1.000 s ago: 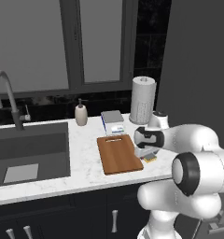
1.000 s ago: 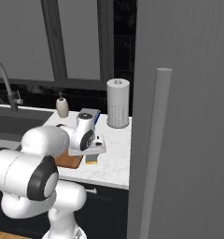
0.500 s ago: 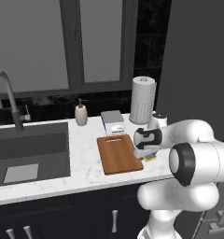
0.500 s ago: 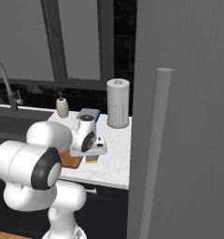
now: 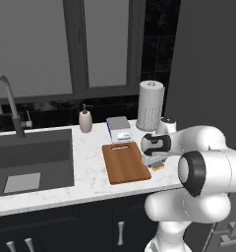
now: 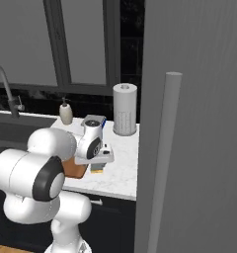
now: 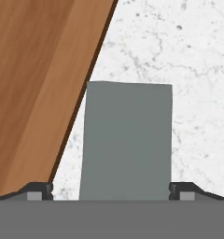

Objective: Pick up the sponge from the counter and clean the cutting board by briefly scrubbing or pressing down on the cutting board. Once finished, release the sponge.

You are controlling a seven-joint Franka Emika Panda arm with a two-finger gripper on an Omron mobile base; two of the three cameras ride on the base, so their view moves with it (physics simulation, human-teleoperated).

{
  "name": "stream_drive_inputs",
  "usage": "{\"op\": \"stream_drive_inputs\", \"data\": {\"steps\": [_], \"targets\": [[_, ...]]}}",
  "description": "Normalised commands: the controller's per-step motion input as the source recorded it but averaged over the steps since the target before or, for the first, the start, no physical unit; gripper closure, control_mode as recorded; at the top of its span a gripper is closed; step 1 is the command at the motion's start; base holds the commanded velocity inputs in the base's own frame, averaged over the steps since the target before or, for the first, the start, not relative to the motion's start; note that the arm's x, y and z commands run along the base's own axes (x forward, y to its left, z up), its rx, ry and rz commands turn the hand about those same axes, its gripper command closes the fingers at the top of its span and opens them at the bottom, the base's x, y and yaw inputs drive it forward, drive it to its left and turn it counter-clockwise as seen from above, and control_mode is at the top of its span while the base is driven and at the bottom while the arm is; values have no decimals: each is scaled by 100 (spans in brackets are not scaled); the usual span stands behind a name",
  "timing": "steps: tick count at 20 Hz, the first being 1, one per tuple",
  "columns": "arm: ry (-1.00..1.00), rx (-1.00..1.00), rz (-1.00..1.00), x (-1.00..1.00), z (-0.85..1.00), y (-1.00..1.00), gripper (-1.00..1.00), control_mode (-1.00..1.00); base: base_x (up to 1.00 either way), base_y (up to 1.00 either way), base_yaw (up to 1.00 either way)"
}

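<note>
Grabbing step: I was lined up right over the sponge (image 7: 127, 140), which lay flat on the bench (image 7: 198, 70) just beside the cutting board (image 7: 34, 84), not on it.
Gripper: my gripper (image 7: 111, 190) stood wide, one finger tip either side of the sponge, nothing held.
Doing it well: I'd say drop straight down, keep the sponge centred, and close evenly so it doesn't skid into the board edge.
Count: one sponge, one cutting board, one paper towel roll (image 5: 150, 105), one soap bottle (image 5: 85, 119).
</note>
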Motion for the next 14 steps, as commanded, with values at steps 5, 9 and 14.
{"op": "stream_drive_inputs", "data": {"steps": [5, 9, 14], "targets": [[0, 0, 0, 0, 13, -3, -100, -100, 0, 0, 0], [0, 0, 0, 1, -1, 0, -100, -100, 0, 0, 0], [0, 0, 0, 6, -8, -6, -100, -100, 0, 0, 0]]}}
